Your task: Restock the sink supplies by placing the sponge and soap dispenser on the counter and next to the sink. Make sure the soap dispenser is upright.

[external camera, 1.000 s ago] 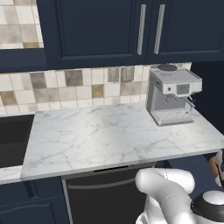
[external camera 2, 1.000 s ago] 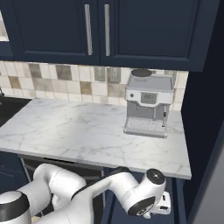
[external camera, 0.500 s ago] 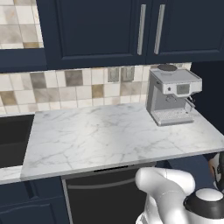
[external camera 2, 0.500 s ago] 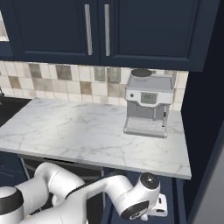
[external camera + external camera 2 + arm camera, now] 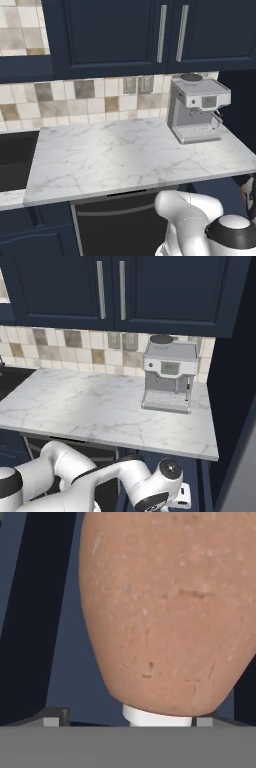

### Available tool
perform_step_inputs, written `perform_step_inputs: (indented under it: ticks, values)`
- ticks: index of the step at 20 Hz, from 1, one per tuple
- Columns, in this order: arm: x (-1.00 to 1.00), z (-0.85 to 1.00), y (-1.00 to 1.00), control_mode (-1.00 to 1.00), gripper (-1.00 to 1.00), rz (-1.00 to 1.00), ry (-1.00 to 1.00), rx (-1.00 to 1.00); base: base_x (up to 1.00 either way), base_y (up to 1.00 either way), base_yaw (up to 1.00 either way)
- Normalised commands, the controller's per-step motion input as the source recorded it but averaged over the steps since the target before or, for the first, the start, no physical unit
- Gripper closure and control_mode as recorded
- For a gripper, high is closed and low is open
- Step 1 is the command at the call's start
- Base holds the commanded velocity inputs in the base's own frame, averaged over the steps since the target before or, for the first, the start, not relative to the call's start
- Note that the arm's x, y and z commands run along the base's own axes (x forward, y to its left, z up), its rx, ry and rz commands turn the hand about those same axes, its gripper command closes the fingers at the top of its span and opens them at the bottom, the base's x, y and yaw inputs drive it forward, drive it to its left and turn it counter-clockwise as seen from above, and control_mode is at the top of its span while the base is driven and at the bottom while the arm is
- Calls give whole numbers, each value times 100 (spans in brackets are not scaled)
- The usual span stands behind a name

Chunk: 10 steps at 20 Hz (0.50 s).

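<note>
Soap dispenser (image 5: 170,612): rounded, speckled brownish-orange, matte body.

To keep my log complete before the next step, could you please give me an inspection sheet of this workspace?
Surface: counter, white marble, with the sink at its left end.
Job's things: soap dispenser very close in the hand view, its pale pump end toward the gripper.
Clutter: coffee machine at the counter's right, against the wall.
Grippers: gripper open, one fingertip on each side of the pump end; whether they touch it cannot be told.
Cables: nothing seen.
Surroundings: dark blue cabinets above, tiled wall with outlets.
</note>
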Motion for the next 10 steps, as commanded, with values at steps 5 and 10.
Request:
perform_step_inputs:
  ticks: [5,10]
  values:
    - [-5,0,0,-100,100,0,0,0,0,0,0]
    - [0,7,2,-100,100,0,0,3,0,0,0]
